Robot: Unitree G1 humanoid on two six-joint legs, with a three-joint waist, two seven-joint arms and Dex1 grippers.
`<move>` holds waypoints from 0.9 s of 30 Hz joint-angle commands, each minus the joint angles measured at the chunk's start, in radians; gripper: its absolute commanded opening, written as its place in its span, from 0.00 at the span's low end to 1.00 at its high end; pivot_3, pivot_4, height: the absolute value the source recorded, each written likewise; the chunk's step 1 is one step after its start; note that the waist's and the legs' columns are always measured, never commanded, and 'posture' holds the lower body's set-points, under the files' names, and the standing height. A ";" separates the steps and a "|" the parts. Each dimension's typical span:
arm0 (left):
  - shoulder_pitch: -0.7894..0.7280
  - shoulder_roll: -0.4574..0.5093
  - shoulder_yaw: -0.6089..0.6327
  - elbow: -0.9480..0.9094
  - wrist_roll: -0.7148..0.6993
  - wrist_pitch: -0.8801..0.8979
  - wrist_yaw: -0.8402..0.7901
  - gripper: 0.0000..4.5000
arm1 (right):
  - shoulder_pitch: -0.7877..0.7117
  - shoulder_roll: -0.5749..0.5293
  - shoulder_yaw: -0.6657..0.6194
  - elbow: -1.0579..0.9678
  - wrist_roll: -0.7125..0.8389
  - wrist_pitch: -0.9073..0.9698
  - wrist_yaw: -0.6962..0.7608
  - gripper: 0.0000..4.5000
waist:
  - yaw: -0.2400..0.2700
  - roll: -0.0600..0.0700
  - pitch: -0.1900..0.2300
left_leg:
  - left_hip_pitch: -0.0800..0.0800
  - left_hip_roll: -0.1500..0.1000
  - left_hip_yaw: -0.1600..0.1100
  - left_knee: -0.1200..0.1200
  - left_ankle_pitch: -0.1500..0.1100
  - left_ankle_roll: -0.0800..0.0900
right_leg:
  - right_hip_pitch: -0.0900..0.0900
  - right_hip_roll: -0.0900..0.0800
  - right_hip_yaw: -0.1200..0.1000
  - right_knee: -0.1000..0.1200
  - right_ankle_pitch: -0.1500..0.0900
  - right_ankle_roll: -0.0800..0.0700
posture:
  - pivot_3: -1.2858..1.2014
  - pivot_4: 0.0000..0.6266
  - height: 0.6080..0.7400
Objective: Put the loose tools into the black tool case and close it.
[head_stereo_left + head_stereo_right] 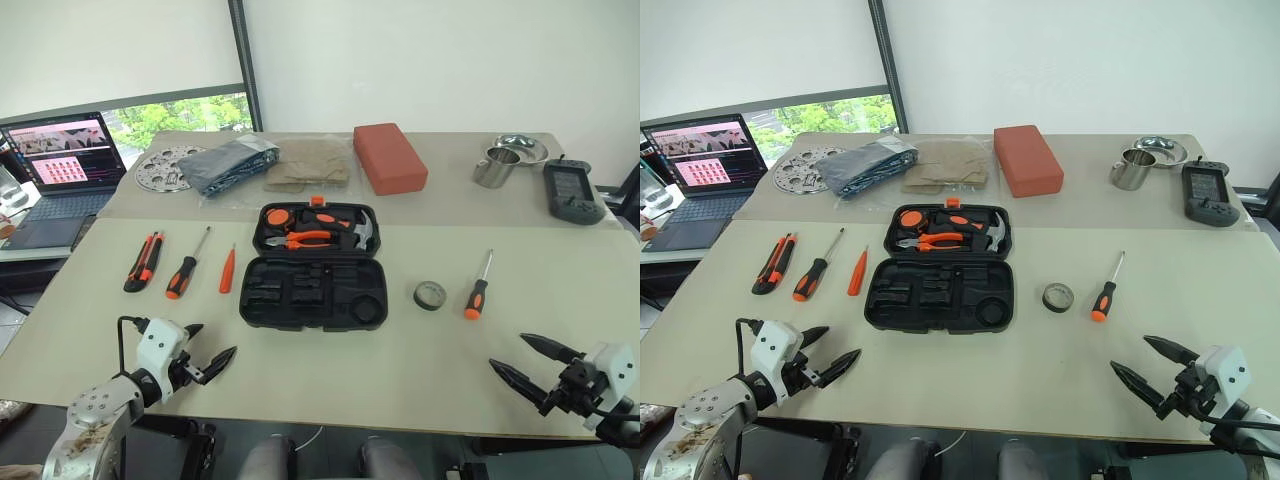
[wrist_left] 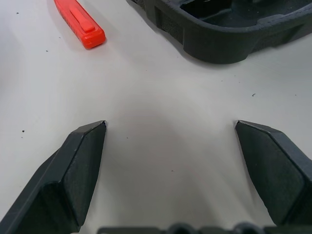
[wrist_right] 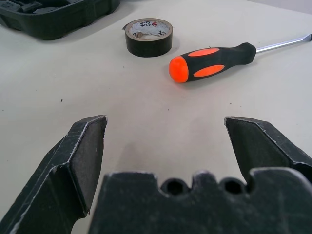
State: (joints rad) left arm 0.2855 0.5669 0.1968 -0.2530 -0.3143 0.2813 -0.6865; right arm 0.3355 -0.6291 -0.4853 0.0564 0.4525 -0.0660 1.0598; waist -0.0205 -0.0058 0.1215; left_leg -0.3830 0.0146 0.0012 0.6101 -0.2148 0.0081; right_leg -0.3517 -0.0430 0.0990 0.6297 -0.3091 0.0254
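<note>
I have both arms low over the near edge of the table (image 1: 420, 375), and nothing is packed yet, so I judge this the very start: picking which loose tool to fetch first. My left gripper (image 1: 208, 352) is spread wide and empty, and my right gripper (image 1: 532, 362) is likewise spread wide with nothing between its fingers. The black tool case (image 1: 313, 291) lies open at the centre of the table, its lid half at twelve o'clock holding the hammer (image 1: 358, 231) and pliers (image 1: 300, 239), its near half showing vacant slots. From the case, the small orange screwdriver (image 1: 228, 269) lies just beside it at nine o'clock, then the black-and-orange screwdriver (image 1: 185, 266), then the utility knife (image 1: 143, 261) farthest out. At three o'clock from the case sits the tape roll (image 1: 430, 295), and just beyond it the second screwdriver (image 1: 476, 291), handle toward me. From my right wrist the roll and that handle lie straight ahead, well apart from my fingers. My next move, I think, calls for reaching forward with the right arm, lowering over the roll or the handle, closing on it, and carrying it to a matching slot; the left arm can do the same for the three tools on its side.
</note>
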 commanded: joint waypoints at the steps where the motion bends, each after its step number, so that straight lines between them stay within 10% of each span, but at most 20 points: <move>1: -0.004 0.003 0.008 -0.024 -0.001 -0.017 0.000 1.00 | -0.017 -0.024 -0.010 -0.022 0.010 -0.012 0.005 0.99 | 0.000 0.000 0.000 | 0.000 0.000 0.000 0.000 0.000 0.000 | 0.000 0.000 0.000 0.000 0.000 0.000 | 0.52 0.24 1.00; 27: -0.019 -0.008 0.035 -0.023 -0.020 -0.014 0.005 1.00 | -0.105 -0.031 0.009 0.097 0.018 -0.085 0.071 0.99 | 0.000 -0.001 0.000 | 0.001 0.000 0.000 0.000 0.000 0.000 | 0.000 0.000 0.000 0.000 0.000 0.000 | 0.52 0.24 1.00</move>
State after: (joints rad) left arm 0.2748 0.5560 0.2100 -0.2530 -0.3205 0.2820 -0.6838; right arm 0.2400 -0.6563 -0.4604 0.1658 0.4528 -0.1235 1.1290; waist -0.0202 -0.0063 0.1217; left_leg -0.3825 0.0144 0.0010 0.6104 -0.2148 0.0081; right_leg -0.3517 -0.0426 0.0986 0.6299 -0.3090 0.0254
